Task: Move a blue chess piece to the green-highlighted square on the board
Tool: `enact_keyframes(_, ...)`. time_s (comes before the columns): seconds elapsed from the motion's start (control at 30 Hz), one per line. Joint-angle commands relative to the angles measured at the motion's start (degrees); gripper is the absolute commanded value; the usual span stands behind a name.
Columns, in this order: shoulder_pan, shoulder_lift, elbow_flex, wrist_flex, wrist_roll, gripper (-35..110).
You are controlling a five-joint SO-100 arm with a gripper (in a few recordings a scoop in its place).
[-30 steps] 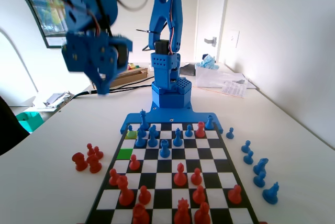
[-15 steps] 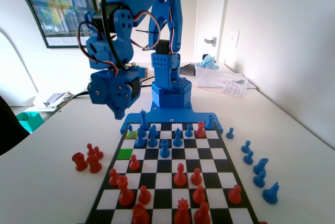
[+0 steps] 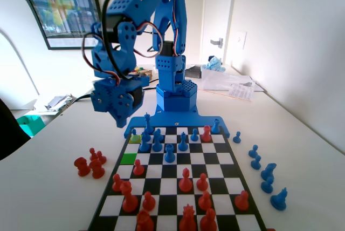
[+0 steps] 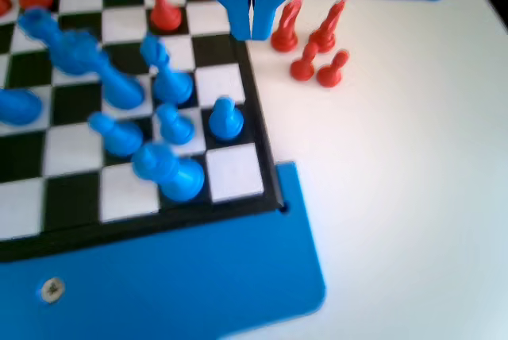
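the blue chess piece [image 4: 226, 117] looks like smooth moulded plastic with a soft sheen, as do the taller blue pieces [image 4: 169, 171] beside it. the red pawns [image 4: 316, 56] off the board share that slightly glossy plastic look. the board [image 4: 230, 171] is flat and smooth, its white squares faintly reflective. the base plate [image 4: 175, 276] is matt blue plastic with a small metal screw [image 4: 51, 290]. the table [image 4: 397, 181] is plain white and matt. the gripper [image 4: 251, 26] is matt blue plastic.

Small blue pawn [image 3: 134, 132] upright on the board [image 3: 215, 172], near green-highlighted square [image 3: 128, 158].
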Motion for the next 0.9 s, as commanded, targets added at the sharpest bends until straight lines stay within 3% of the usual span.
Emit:
enact_keyframes(0.0,1.32,0.62,0.53,-1.14,-1.14,7)
enact_keyframes(0.87,-0.26,0.44,3.96,-2.72,-2.37,10)
